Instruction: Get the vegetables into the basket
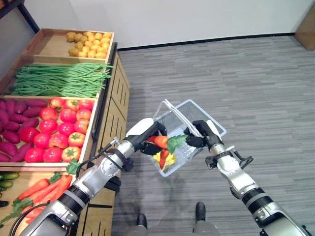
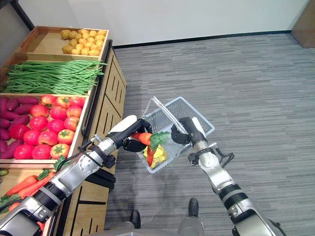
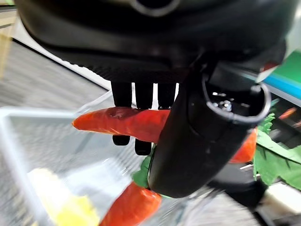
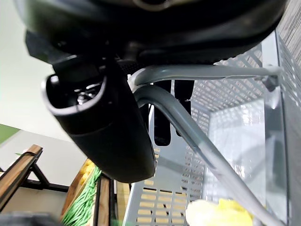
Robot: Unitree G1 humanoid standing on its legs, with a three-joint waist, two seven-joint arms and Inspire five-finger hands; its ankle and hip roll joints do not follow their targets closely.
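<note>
The left hand (image 1: 147, 133) has its fingers and thumb curled around a carrot (image 1: 161, 141), pinching it over the open top of the basket (image 1: 206, 119), leafy end pointing toward the right hand (image 1: 202, 132). The left wrist view gives what the eye views cannot: the carrot's orange body (image 3: 122, 121) lies across the fingers (image 3: 143, 94) with the thumb closed over it, a second carrot hangs from the hand, and below, inside the basket, lies something yellow (image 3: 66, 207). The right hand is wrapped around the basket's grey handles (image 4: 197, 136), holding the basket tilted above the floor; its wrist view shows the two handle bars passing between thumb and fingers. Beside the left arm, the counter (image 1: 106, 118) carries crates of tomatoes (image 1: 59, 132), green beans (image 1: 59, 78), potatoes (image 1: 88, 44) and more carrots (image 1: 44, 189).
</note>
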